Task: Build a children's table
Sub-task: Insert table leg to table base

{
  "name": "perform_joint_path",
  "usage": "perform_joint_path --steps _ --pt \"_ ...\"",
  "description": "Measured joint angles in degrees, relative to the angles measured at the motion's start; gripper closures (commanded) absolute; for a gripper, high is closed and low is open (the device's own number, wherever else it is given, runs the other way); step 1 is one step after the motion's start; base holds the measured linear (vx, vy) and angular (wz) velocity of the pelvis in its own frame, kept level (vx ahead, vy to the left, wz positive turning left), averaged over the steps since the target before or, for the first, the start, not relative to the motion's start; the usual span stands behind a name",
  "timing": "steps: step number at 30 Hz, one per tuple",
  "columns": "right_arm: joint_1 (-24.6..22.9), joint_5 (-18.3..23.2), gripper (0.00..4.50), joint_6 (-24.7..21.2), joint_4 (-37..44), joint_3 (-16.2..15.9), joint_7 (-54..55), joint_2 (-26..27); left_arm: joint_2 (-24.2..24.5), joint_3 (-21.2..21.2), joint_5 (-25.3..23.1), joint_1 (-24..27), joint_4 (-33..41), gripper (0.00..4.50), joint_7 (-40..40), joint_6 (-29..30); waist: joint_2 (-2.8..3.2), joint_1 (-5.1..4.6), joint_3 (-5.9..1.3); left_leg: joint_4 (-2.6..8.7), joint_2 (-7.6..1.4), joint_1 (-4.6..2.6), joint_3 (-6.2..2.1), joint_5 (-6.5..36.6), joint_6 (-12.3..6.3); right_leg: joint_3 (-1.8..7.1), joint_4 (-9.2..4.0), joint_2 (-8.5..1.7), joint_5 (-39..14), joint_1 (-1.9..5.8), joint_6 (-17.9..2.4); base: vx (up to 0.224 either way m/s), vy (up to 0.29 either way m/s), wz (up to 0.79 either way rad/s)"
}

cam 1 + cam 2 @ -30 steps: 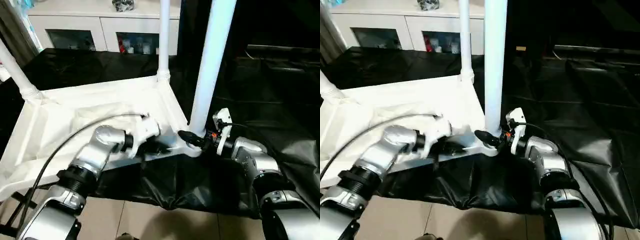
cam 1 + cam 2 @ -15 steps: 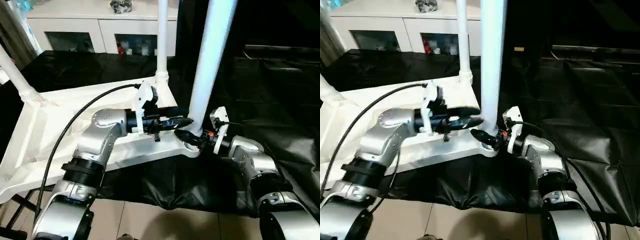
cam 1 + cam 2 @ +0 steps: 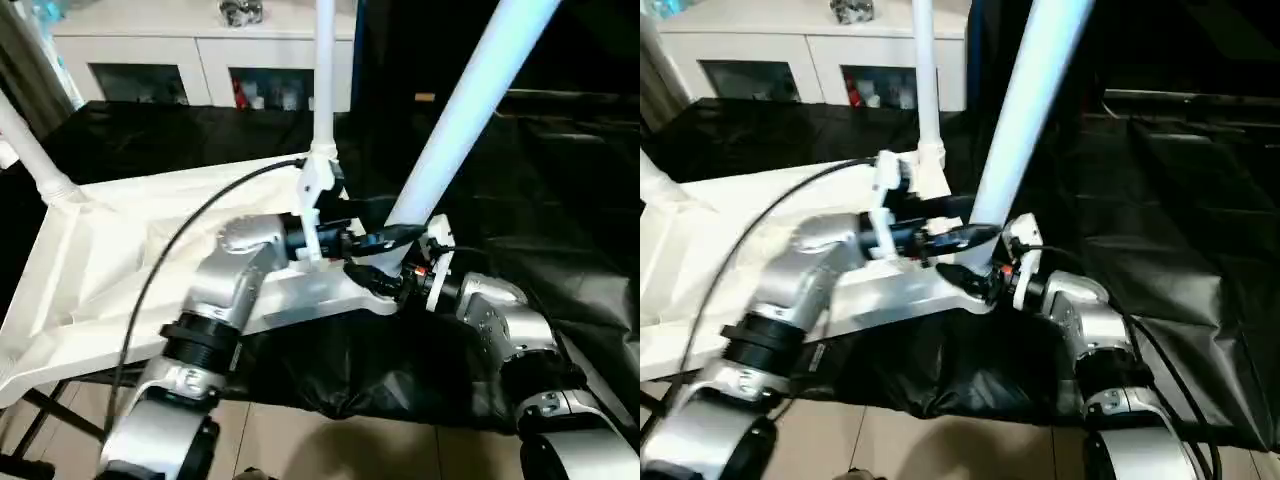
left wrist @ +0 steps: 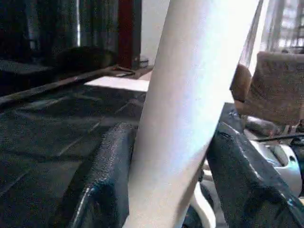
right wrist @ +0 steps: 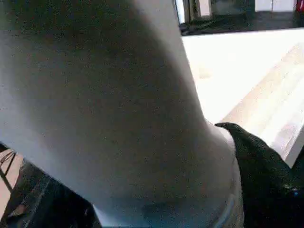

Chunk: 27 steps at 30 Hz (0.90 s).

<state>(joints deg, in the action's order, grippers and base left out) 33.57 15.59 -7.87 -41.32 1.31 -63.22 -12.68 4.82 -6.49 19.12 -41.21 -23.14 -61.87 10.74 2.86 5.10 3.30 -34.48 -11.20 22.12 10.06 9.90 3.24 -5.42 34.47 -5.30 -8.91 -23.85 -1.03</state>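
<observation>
while the children's tabletop [image 3: 120, 250] lies upside down on a black-draped table [image 3: 560, 200], three white legs show in the eye views: a far leg [image 3: 325, 70] upright in its corner socket, a left leg [image 3: 30, 140] slanting off the picture's edge, and a near leg [image 3: 470, 110] tilted to the right from the near right corner socket [image 3: 385, 298].

the left gripper [image 3: 390, 235] reaches across the tabletop to the near leg's lower part, just above the socket. the eye views show its black fingers meeting the leg, but not how they sit. the left wrist view does: one finger [image 4: 102, 185] lies against the leg [image 4: 190, 109] on one side, the other finger [image 4: 247, 185] stands just off it on the other side, so the jaws are apart around the leg, not pressed shut.

the right gripper [image 3: 375, 282] comes from the right at the socket itself. in the eye views a dark fingertip rests at the leg's base. the right wrist view is very close on the leg [image 5: 95, 109] where it flares into the socket, with one black finger [image 5: 261, 166] beside it and the pale tabletop beyond; i cannot tell whether it clamps the leg.

a white cabinet [image 3: 200, 60] stands behind the table.
</observation>
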Motion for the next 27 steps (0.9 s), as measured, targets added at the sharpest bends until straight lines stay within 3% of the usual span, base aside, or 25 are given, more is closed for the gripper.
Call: perform_joint_path --steps 15,18,22,27 --pt "-0.3 0.3 1.39 -2.3 2.9 -0.4 -0.2 -0.7 -0.8 2.4 1.2 -2.5 -2.0 2.54 5.2 1.8 0.15 0.07 -0.02 -0.01 0.0 0.02 -0.01 0.0 0.0 -0.01 -0.03 0.0 0.0 0.02 0.0 0.0 0.0 0.0" --pt "-0.9 0.5 0.75 -3.9 4.4 -0.6 0.3 -0.9 -0.8 2.5 0.8 -3.7 -2.7 2.55 7.3 3.4 0.16 0.05 -0.02 -0.01 0.0 0.03 -0.01 0.0 0.0 -0.01 -0.03 0.0 0.0 0.01 0.0 0.0 0.0 0.0" --pt "-2.1 3.8 0.53 -9.4 11.8 0.2 0.0 -1.7 -0.1 3.5 -0.2 -4.5 -2.6 2.58 11.9 6.2 0.16 0.07 -0.02 0.0 0.0 0.04 -0.02 0.0 -0.01 -0.01 -0.03 0.01 0.0 0.0 0.0 0.0 0.0 0.0" --pt "-2.1 7.3 0.41 -12.7 16.0 2.8 0.3 -3.8 0.2 4.5 -1.1 -5.3 -2.6 2.59 18.6 9.9 0.16 0.23 -0.02 -0.04 0.02 0.05 -0.03 0.0 -0.01 -0.01 -0.04 0.0 0.0 0.03 0.0 0.0 0.0 0.0"
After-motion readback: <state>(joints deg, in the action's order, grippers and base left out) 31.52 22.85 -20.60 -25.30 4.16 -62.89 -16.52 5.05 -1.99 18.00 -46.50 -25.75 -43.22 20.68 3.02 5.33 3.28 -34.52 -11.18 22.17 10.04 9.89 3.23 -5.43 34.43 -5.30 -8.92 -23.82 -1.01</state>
